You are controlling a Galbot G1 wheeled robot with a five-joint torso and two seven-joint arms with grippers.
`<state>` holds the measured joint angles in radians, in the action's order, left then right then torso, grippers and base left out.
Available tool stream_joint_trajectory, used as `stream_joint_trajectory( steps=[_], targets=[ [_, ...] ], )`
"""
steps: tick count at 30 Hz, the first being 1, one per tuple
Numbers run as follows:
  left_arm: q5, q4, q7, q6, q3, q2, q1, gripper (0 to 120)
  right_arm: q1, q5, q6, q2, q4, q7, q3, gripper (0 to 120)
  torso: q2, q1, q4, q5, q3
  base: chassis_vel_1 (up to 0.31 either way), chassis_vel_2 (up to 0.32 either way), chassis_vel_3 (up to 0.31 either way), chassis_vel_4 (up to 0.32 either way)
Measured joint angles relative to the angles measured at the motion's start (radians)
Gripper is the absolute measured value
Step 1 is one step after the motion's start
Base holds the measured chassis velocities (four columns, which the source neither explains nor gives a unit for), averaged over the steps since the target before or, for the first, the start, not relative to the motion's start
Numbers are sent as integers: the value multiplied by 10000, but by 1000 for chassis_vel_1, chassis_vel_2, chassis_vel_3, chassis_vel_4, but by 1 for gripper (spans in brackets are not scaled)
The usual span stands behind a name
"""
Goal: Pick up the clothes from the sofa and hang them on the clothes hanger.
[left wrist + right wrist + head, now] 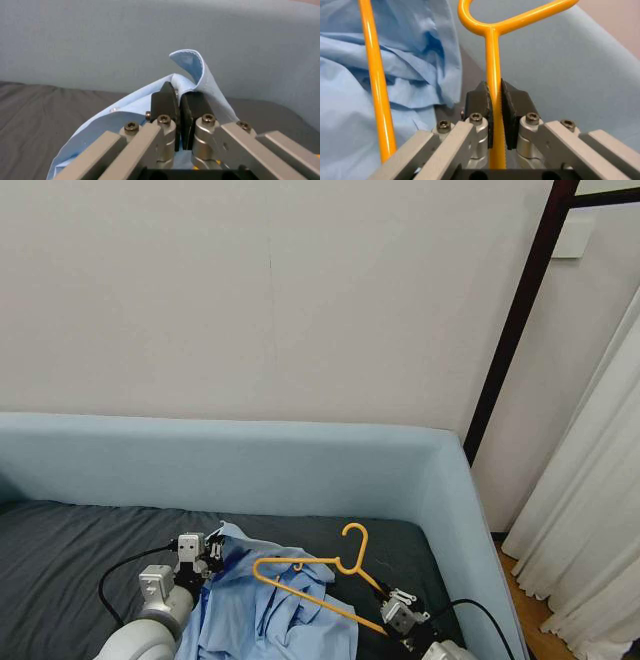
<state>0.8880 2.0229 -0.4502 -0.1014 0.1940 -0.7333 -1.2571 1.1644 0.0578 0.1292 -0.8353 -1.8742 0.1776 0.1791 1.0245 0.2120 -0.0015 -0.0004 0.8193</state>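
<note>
A light blue shirt (270,610) lies crumpled on the sofa's dark seat (70,550), with a yellow hanger (310,575) held up over it. My left gripper (210,557) is at the shirt's left edge and is shut on a fold of the shirt (192,75). My right gripper (392,608) is shut on the hanger (492,67) at its right shoulder beside the hook, to the right of the shirt (380,75).
The sofa's pale blue backrest (220,465) and right armrest (455,510) enclose the seat. A dark vertical pole (515,320) stands behind the armrest. White curtains (590,510) hang at the right, above a wooden floor.
</note>
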Motion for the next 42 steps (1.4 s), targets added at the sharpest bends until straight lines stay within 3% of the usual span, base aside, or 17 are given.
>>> stream_joint_trajectory(
  steps=[7, 12, 19, 31, 37, 42],
  targets=[
    [198, 375, -114, -103, 255, 254, -201, 0, -660, -108, 270, -1114, 804, 416, 684, 5, 0, 1, 1, 2, 0, 0, 0, 0, 0],
    [226, 572, -137, -148, 293, 273, -298, 0, -864, -161, 385, -1502, 1122, 729, 836, 5, 0, 0, 1, 1, 0, 0, 0, 0, 0],
    [155, 582, -237, -195, -188, 219, -72, 0, -909, -193, 511, -1670, 1075, 960, 937, 5, 0, 0, 0, 2, 0, 0, 0, 0, 0],
    [30, 163, -524, -404, -2300, 35, 1982, 0, -1509, -407, 788, -1858, 1028, 1288, 1263, 5, -1, 0, -1, 3, 0, 0, 0, 0, 0],
    [361, 321, -553, -445, -2427, 184, 2476, 0, -1667, -383, 734, -1861, 1255, 1273, 1337, 5, -1, 1, -2, 2, 1, 0, 0, 0, 0],
    [765, 1120, -469, -443, -1806, 1067, 2030, 0, -1820, -392, 563, -1734, 1542, 1283, 1218, 5, -1, 1, 1, 4, 1, 0, 0, 0, 0]
  ],
)
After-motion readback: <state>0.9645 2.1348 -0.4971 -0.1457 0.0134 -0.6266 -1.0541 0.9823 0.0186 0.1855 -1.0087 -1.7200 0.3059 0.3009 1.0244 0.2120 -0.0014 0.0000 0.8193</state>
